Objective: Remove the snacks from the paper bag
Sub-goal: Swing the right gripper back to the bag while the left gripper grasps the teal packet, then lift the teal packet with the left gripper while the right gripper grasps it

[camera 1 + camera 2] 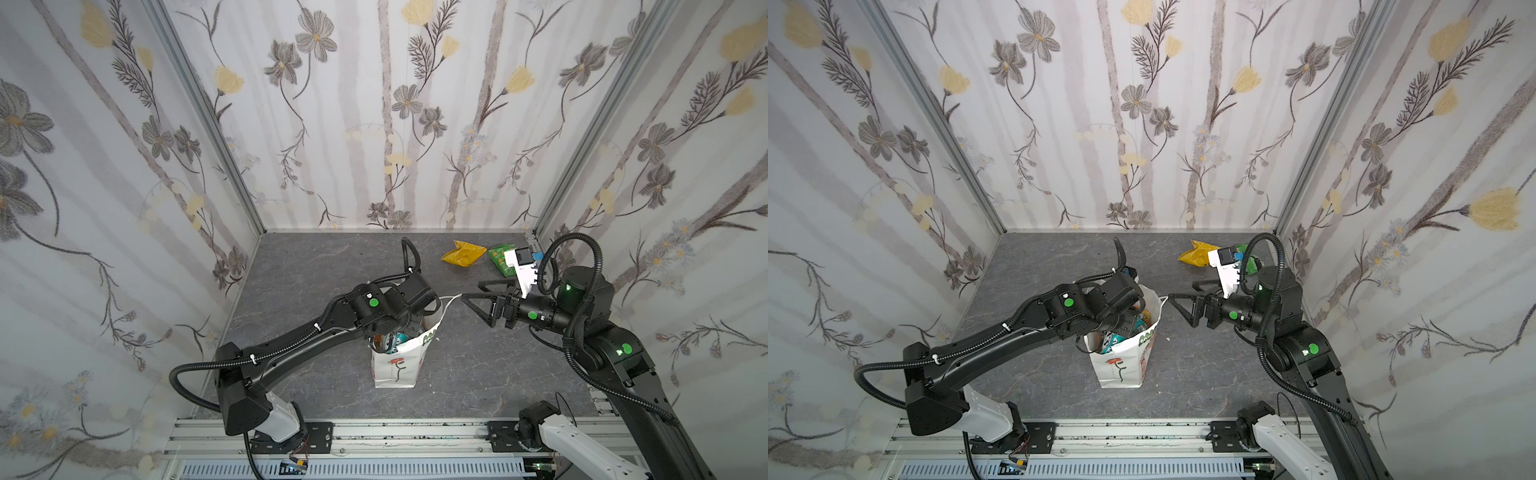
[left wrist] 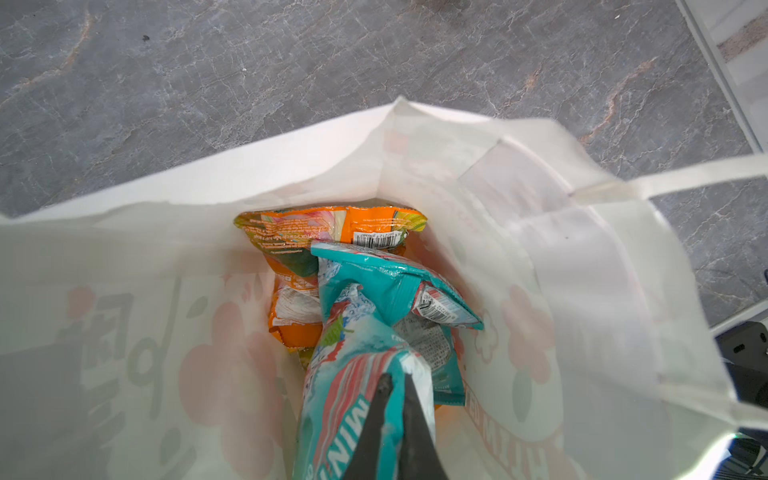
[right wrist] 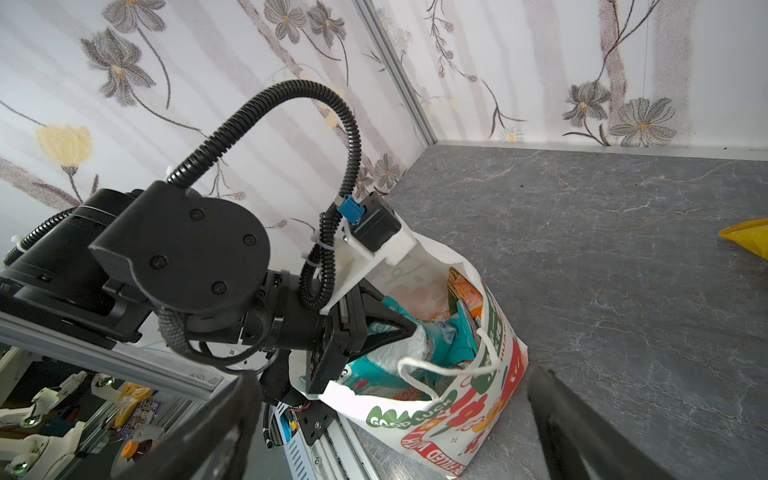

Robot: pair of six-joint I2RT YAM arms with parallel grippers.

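Observation:
The white paper bag [image 1: 395, 365] [image 1: 1121, 368] stands upright mid-table. My left gripper [image 2: 397, 380] reaches down into its mouth and is shut on a teal-and-white snack packet [image 2: 345, 395]. Under it lie an orange packet [image 2: 332, 228] and more teal foil [image 2: 395, 282]. A yellow packet [image 1: 463, 253] and a green packet [image 1: 500, 259] lie on the table at the back right. My right gripper [image 1: 471, 291] [image 1: 1182, 291] hovers open just right of the bag's rim. A cord handle [image 1: 451, 298] stretches to its near fingertip.
Flowered walls [image 1: 124, 208] close in the grey stone-patterned table [image 1: 311, 270] on three sides. An aluminium rail [image 1: 395, 432] runs along the front edge. The right arm's white camera mount [image 1: 525, 270] hangs over the green packet.

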